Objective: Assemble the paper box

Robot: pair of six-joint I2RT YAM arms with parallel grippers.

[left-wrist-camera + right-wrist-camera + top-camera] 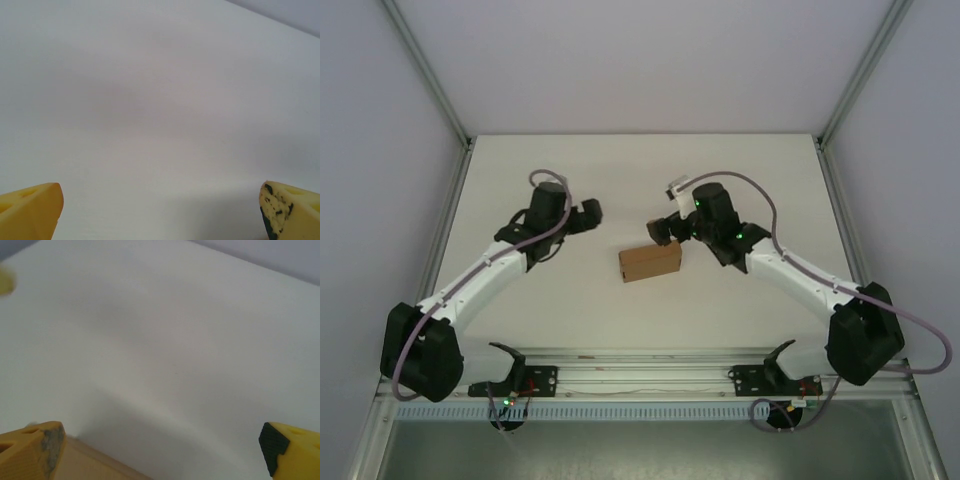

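Your right gripper hovers just behind paper box. In wrist view, box's brown edge lies beside one yellow fingertip. Left gripper near box's far-left corner, apart from it. Box lies mid white bench, pale walls around. Both grippers spread wide, holding nothing.
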